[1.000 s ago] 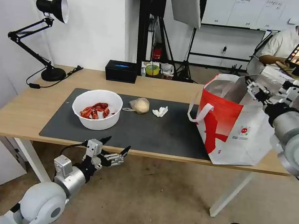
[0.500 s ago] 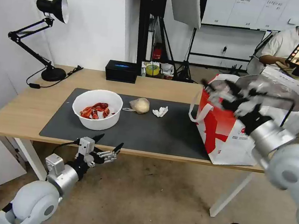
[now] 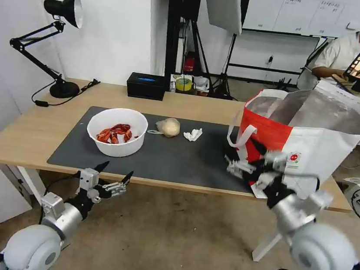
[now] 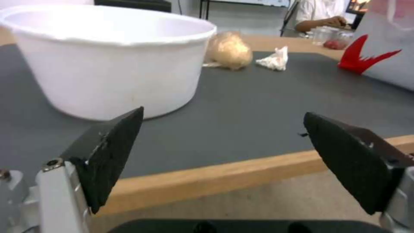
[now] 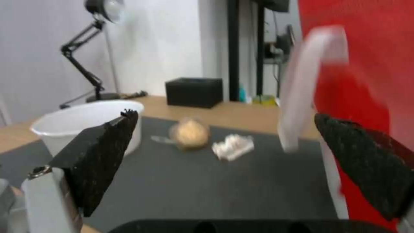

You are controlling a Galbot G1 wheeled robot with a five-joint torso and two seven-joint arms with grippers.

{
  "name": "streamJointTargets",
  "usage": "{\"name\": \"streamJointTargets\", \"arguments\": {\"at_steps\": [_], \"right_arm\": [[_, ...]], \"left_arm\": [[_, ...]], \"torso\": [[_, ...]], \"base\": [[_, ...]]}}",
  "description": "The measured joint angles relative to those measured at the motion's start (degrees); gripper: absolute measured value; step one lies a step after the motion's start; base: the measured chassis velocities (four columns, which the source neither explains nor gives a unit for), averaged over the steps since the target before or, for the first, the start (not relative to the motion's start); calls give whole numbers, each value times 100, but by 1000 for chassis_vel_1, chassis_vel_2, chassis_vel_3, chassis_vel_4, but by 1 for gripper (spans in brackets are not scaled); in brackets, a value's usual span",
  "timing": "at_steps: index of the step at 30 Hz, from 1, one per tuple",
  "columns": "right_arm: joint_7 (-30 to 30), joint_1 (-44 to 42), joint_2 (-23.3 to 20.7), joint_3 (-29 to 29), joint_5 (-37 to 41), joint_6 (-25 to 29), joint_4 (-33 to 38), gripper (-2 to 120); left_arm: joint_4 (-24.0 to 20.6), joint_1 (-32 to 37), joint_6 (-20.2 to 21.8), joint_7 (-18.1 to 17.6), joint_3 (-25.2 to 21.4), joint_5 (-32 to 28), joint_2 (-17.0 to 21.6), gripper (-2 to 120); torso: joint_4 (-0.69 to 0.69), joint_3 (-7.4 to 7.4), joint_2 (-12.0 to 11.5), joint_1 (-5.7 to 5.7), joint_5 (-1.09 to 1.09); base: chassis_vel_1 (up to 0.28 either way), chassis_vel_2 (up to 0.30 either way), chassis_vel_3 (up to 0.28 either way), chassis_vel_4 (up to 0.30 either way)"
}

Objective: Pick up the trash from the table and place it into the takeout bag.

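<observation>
Our left gripper (image 3: 113,176) hangs just in front of the table (image 3: 22,133) edge, fingers spread, empty; white bowl (image 3: 117,131) sits beyond its fingertips on the mat (image 3: 185,162). Our right gripper (image 3: 245,157) is spread wide, empty, right finger beside the takeout bag (image 3: 300,154); bagged lump (image 3: 168,126) and tissue (image 3: 193,134) lie ahead between its fingers.

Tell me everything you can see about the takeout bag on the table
The takeout bag is large and boxy, red on the side facing the mat and white on its front, with a small round red logo and silver foil lining. It stands upright and open at the table's right end, partly on the dark mat. White strap handles droop down its red side. The open right gripper sits just in front of it, near a handle; contact is unclear.
</observation>
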Motion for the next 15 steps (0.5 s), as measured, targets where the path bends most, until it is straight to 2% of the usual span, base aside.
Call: {"name": "streamJointTargets", "arguments": {"at_steps": [3, 15], "right_arm": [[63, -366, 328, -55, -302, 211, -128, 100], [86, -779, 896, -420, -704, 469, -682, 100]], "left_arm": [[17, 103, -52, -13, -55, 37, -92, 100], [196, 431, -232, 68, -105, 124, -402, 100]], "torso": [[0, 0, 0, 0, -1], [1, 0, 0, 0, -1]], "base": [[0, 0, 0, 0], [0, 0, 0, 0]]}}
